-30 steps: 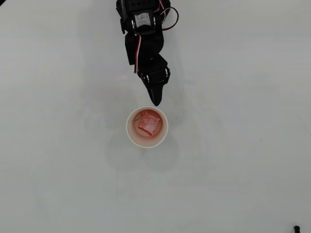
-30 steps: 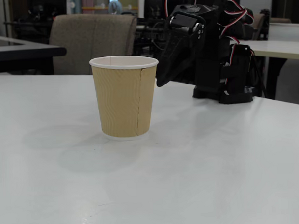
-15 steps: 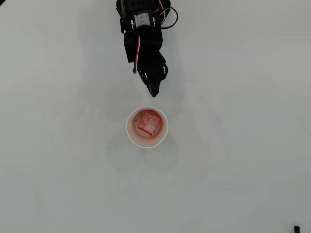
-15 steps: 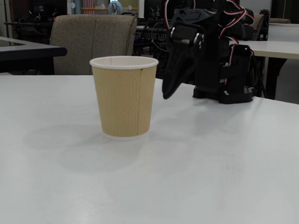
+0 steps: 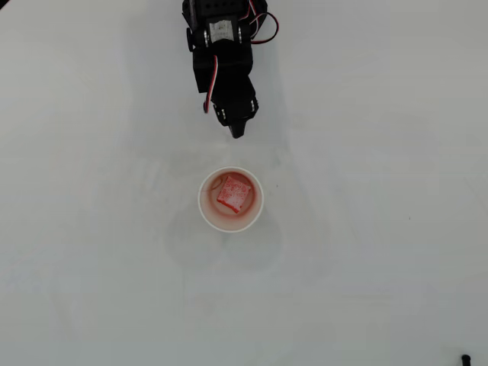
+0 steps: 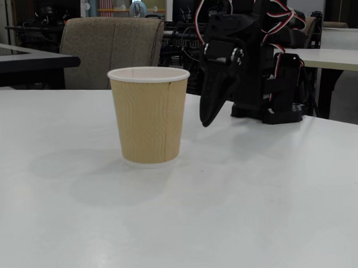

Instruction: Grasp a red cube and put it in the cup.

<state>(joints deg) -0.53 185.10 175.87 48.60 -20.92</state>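
Observation:
The red cube [image 5: 234,192] lies inside the cup [image 5: 206,204], resting on its cream bottom in the overhead view. From the side, the fixed view shows the cup [image 6: 149,120] as a tan ribbed paper cup with a white rim, and the cube is hidden behind its wall. My black gripper [image 5: 237,133] hangs above the table a short way behind the cup, its fingers together and pointing down, holding nothing. In the fixed view the gripper [image 6: 206,121] sits to the right of the cup, apart from it.
The arm's base [image 6: 272,101] stands at the back of the white table [image 6: 258,202]. A chair [image 6: 111,51] and other tables are behind it. A small dark object [image 5: 464,357] lies at the bottom right corner in the overhead view.
The gripper has drawn back from the cup's rim toward the arm's base and folded downward. The cube and cup have not moved.

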